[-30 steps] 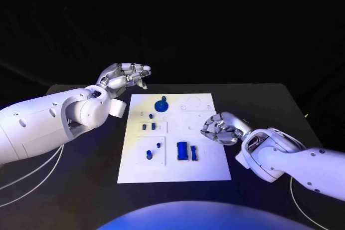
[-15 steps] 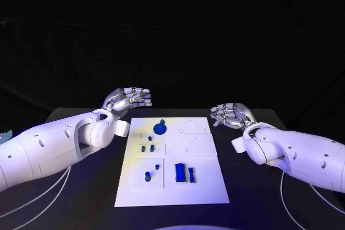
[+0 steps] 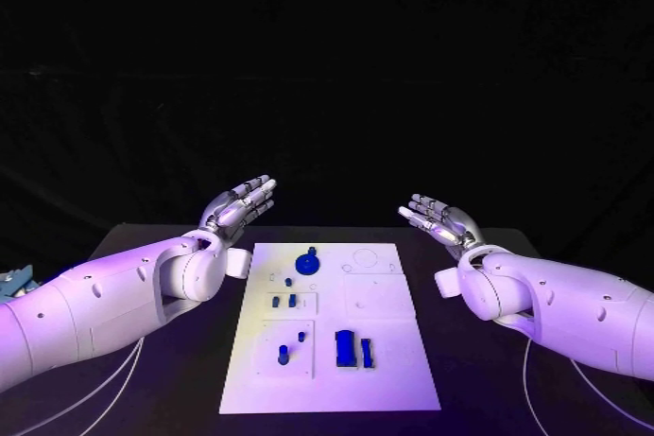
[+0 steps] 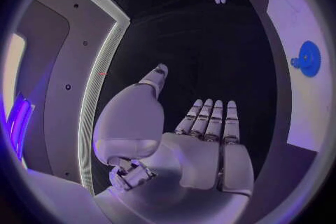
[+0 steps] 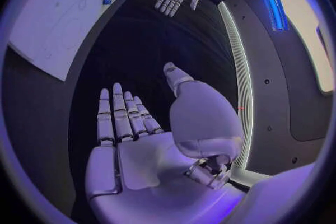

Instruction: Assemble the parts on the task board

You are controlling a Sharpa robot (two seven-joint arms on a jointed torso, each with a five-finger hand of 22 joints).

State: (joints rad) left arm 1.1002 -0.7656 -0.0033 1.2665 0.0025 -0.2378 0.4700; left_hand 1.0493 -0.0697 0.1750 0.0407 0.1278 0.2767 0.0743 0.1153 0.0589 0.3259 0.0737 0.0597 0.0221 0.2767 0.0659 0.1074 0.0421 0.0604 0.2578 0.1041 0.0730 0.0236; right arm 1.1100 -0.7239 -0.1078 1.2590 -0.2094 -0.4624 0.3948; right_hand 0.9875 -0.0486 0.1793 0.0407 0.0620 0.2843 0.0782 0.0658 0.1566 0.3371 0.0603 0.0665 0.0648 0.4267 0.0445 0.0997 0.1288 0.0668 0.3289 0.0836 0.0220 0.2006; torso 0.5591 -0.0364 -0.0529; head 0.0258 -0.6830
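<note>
1. The black table (image 3: 163, 256) runs across the lower half of the head view, and both white arms reach over it from either side.

2. The task board (image 3: 334, 327) — a long white plate — lies flat in the middle of the table, its far short edge toward 12 o'clock and its near edge toward 6 o'clock. A corner of it also shows in the left wrist view (image 4: 294, 22) and in the right wrist view (image 5: 56, 11).

3. The left hand (image 3: 240, 205) is raised above the far left corner of the board, at about 11 o'clock from the board's middle. Its fingers are stretched out straight and close together, the thumb set apart, and it holds nothing. Its own wrist view shows the same flat, bare palm (image 4: 203, 151).

4. The right hand (image 3: 438, 219) is raised at about 1 o'clock from the board's middle, off the far right corner. It too is spread flat with nothing in it — the palm (image 5: 133, 157) is bare in its own wrist view. The two hands are well apart and neither touches the board.

5. The round blue part (image 3: 308, 261) with a small knob sits near the board's far end, at about 12 o'clock on the board.

6. Two upright blue bars (image 3: 352, 348) stand side by side near the board's near end, at about 5 o'clock.

7. Small blue pegs (image 3: 283, 302) stand in pairs left of centre; others (image 3: 290, 349) stand nearer 7 o'clock.
</note>
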